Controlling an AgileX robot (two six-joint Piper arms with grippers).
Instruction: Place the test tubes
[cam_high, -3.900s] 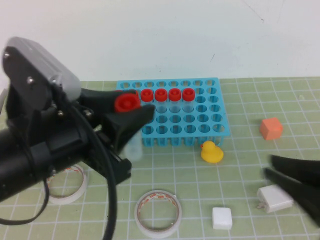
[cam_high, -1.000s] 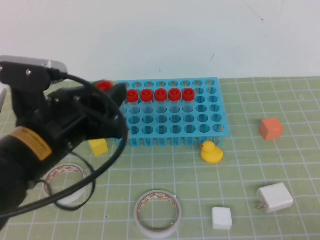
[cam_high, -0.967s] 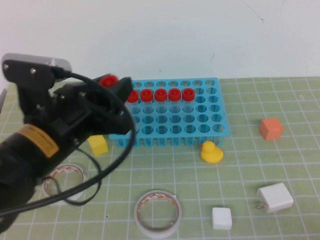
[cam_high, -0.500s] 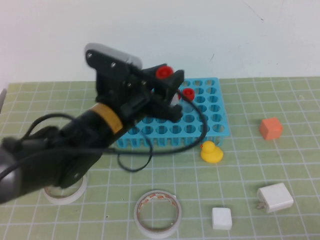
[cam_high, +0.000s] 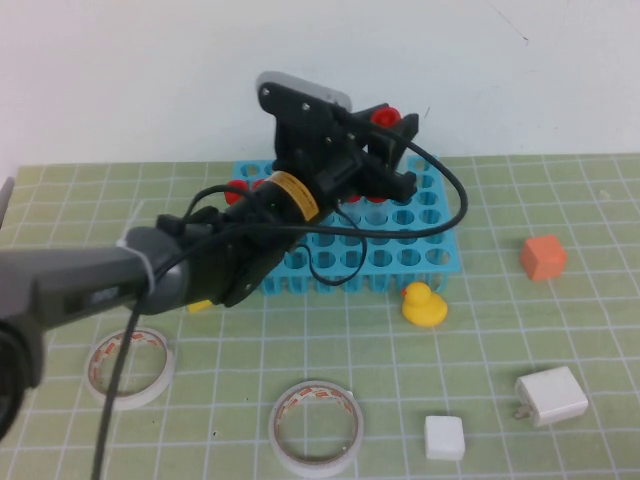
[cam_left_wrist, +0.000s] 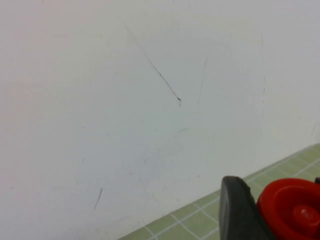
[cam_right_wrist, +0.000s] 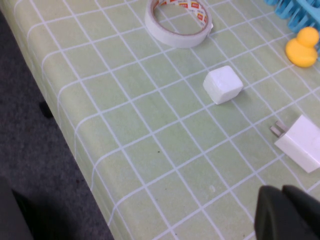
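My left gripper hangs over the far right part of the blue tube rack, shut on a red-capped test tube held upright. In the left wrist view the red cap sits against one black finger, with the white wall behind. The arm hides most of the rack's back row; two red caps show at its left end and one under the gripper. My right gripper is out of the high view; it hovers shut and empty over the table's near right corner.
A yellow duck sits in front of the rack. An orange cube is to the right, a white plug and a white cube near the front. Two tape rolls lie front-left. The table edge drops off nearby.
My left arm has swung right and toward the wall with the tube, from the rack's left end to over its far right part. The right gripper has drawn back out of the high view.
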